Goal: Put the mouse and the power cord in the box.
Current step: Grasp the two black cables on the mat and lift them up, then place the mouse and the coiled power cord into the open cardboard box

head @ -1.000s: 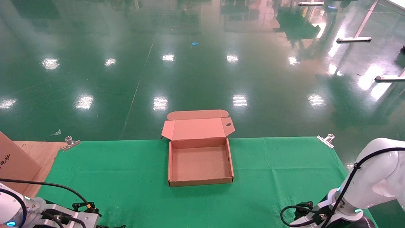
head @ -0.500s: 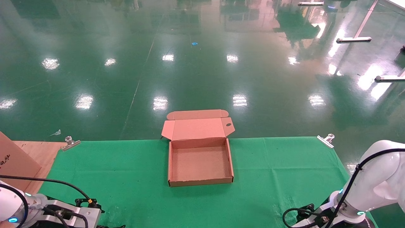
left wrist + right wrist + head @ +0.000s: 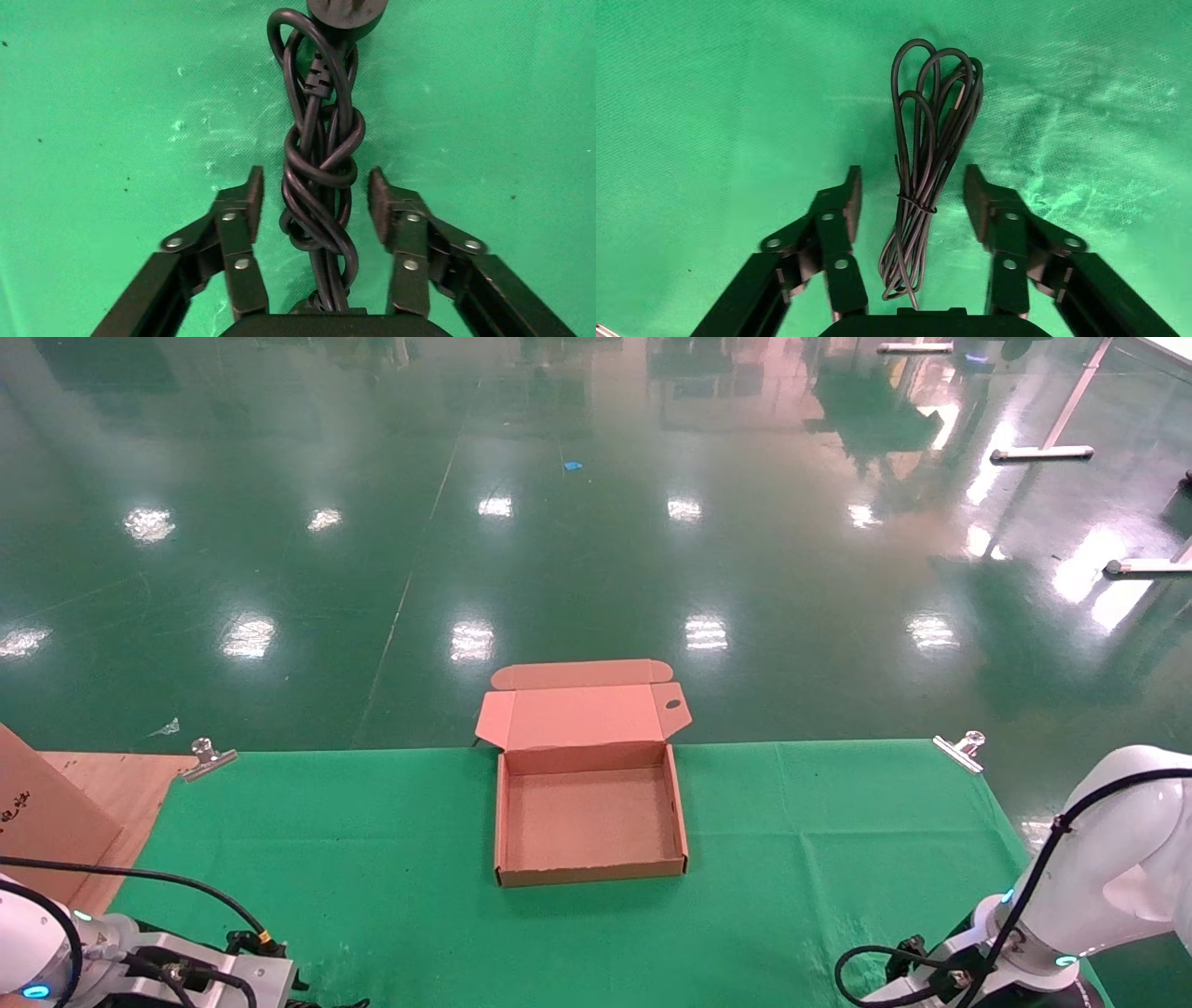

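The brown cardboard box [image 3: 499, 822] stands in the middle of the green cloth, empty, its lid [image 3: 577, 714] folded back on the far side. The power cord [image 3: 320, 168], a knotted black bundle with its plug [image 3: 344, 12] at the far end, lies on the cloth between the fingers of my open left gripper [image 3: 313, 179], which do not touch it. My right gripper [image 3: 911, 179] is also open, straddling a thinner tied bundle of black cable [image 3: 926, 161]. The mouse is out of view. In the head view both wrists [image 3: 223, 975] [image 3: 941, 975] sit at the near table edge.
Metal clips [image 3: 207, 758] [image 3: 961, 750] pin the green cloth [image 3: 838, 840] at the table's back corners. A brown cardboard panel [image 3: 37, 817] leans at the far left over bare wood [image 3: 102, 775]. Glossy green floor lies beyond.
Both wrists have sunk slightly toward the near table edge in the head view. The box has not moved.
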